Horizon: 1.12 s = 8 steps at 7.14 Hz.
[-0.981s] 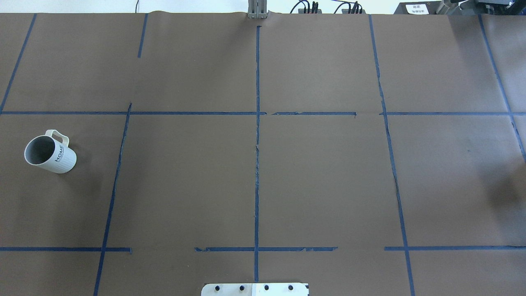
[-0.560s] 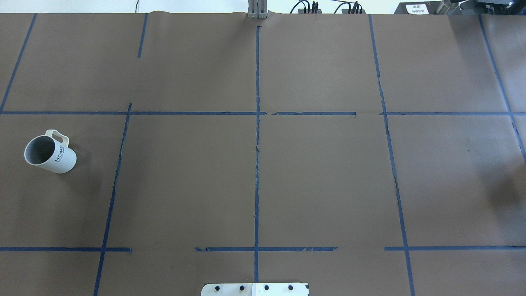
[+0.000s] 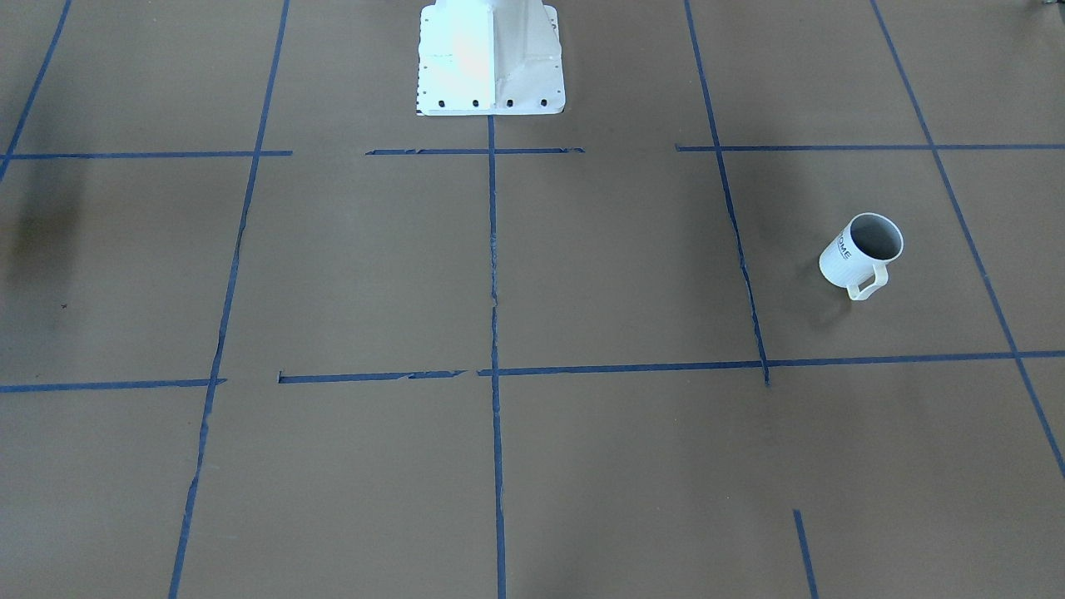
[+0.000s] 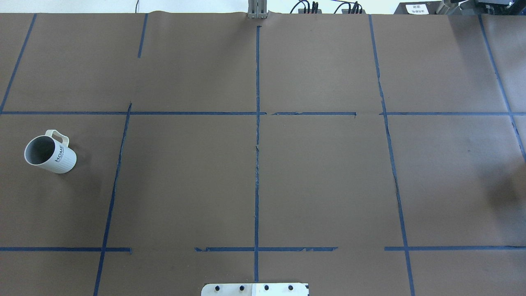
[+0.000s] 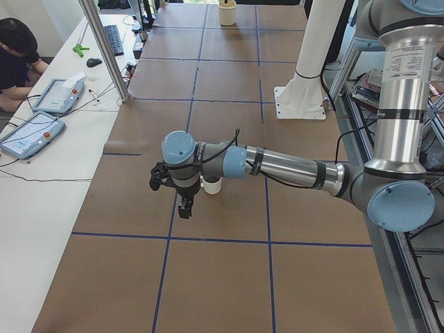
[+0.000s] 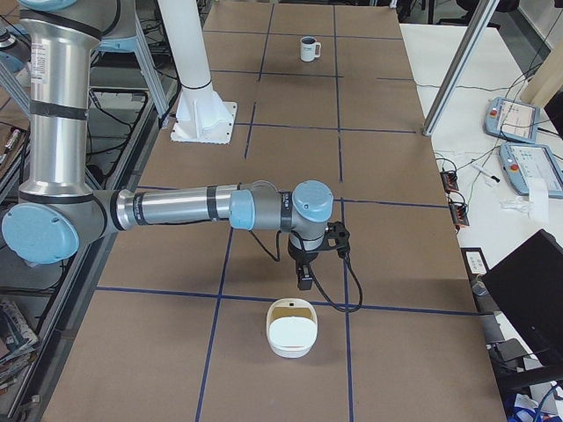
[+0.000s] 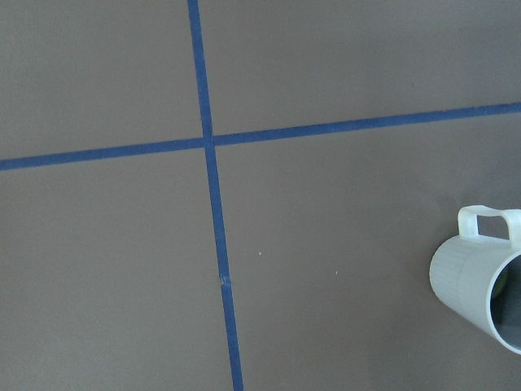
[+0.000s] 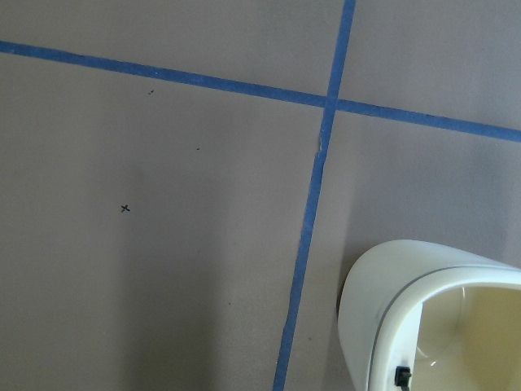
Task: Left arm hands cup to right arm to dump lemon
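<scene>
Cup (image 4: 50,153): one only. Stands upright on the table (image 4: 320,185) at 9 o'clock in the overhead view, well apart from the centre line, mouth up, handle (image 4: 58,135) turned toward 12 o'clock, away from the robot. Not gripped. No lemon made out in the grey interior; too dim to confirm.

Handling, as judged: small ribbed mug, probably light and rigid. Smooth-walled, so liable to slip under a weak pinch, and liable to chip if dropped. Best taken across the rim wall at 6 o'clock, opposite the handle, leaving the handle and far wall free for the receiving arm. Needs keeping level up to the transfer, to avoid spilling early.

Left gripper (image 5: 184,207): one. Hangs above the table just beside the cup, shown in the left side view only. Spread or closed: spread. Sees the cup at 4 o'clock of its wrist view, cut by the edge.

Right gripper (image 6: 304,280): one, shown in the right side view only. Spread or closed: spread.

White bowl (image 6: 291,330): one, near the right gripper at 6 o'clock in that view; likely dump target.
</scene>
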### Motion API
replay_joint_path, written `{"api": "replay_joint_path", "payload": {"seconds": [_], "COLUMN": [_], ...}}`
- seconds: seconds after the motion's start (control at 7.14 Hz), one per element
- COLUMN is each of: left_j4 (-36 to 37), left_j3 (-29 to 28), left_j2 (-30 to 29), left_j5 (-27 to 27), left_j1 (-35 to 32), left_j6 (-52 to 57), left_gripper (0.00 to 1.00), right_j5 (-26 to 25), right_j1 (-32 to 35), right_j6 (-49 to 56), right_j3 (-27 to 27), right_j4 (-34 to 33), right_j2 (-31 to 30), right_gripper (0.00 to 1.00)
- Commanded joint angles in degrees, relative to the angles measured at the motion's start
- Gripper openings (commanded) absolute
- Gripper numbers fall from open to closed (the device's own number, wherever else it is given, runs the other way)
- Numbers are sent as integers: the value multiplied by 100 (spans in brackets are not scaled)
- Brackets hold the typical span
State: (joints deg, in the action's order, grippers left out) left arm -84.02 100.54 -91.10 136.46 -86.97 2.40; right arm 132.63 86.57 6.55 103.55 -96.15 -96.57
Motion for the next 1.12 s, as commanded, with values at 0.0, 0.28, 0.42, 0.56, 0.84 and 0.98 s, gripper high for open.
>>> {"api": "replay_joint_path", "payload": {"seconds": [0.0,0.28,0.42,0.56,0.84,0.98], "left_j4": [-122,-927,-1393,-2215,-3345,-3357], "left_j3": [-88,-105,-105,-105,8,44], "left_j2": [-58,309,494,679,795,743], "left_j5": [-173,-216,-225,-243,-785,-1083], "left_j1": [-4,362,731,1152,1995,2435], "left_j6": [49,-11,-673,-1863,-3903,-4340], "left_gripper": [100,100,100,100,100,100], "right_j5": [0,9,9,17,17,9], "right_j1": [0,0,0,0,0,0], "right_j6": [-31,-136,-136,-137,-137,-137], "right_j3": [16,42,42,42,34,34], "right_j4": [0,0,0,0,0,0], "right_j2": [6,41,50,50,50,50], "right_gripper": [100,100,100,100,100,100]}}
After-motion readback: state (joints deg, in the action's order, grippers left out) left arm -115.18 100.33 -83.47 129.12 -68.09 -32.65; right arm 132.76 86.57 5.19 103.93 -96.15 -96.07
